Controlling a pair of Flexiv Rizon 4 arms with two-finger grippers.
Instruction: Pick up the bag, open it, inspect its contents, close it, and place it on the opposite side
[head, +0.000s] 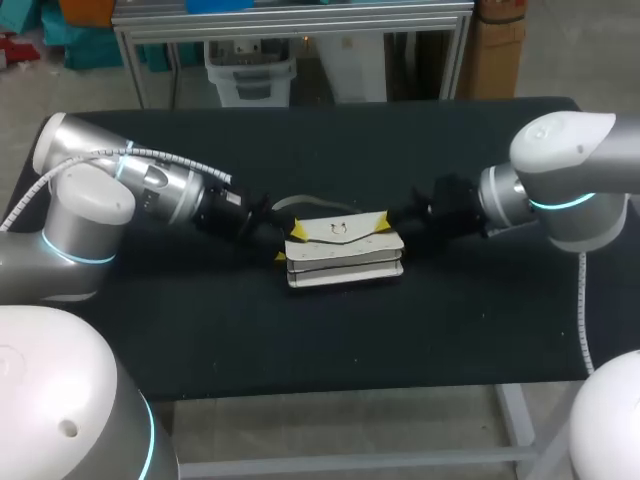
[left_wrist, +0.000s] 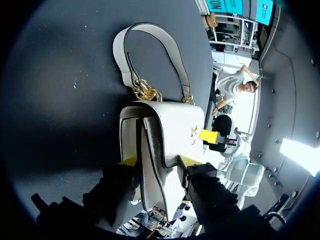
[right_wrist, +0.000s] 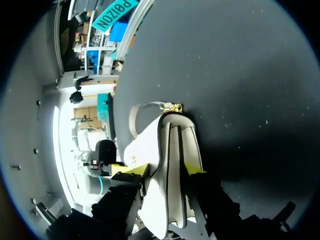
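Head view: bag (head: 344, 250) handle (head: 300, 205) half hidden.

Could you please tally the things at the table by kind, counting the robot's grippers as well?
White handbag: 1
Grippers: 2 (left gripper, right gripper)
Total: 3

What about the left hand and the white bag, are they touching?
Touching. The left wrist view shows the left hand clamped on the white bag, with a yellow tip pressed against each side.
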